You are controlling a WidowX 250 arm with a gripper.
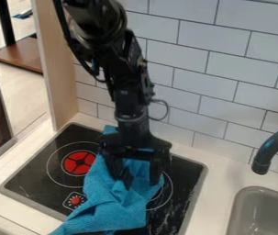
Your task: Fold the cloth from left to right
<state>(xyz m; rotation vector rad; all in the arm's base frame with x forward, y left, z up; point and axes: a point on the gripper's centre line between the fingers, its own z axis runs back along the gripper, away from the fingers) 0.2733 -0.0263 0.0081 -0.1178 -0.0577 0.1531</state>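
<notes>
- We see the cloth (111, 204) on the stove (38, 149), running lengthwise from near the wall (224, 89) to the stove's front edge, its near end slanting toward the view's lower left.
- Our end effector (141, 180) hangs over the cloth's upper part, fingers parted, with blue fabric showing between them; we can't tell whether the tips touch it.
- From there, most of the cloth lies frontward and to the view's left, so we judge its left edge, beside the red burner (80, 162), to be the side to reach.
- We'd carry that edge rightward, across the long axis; pinching here risks bunching the middle.
</notes>
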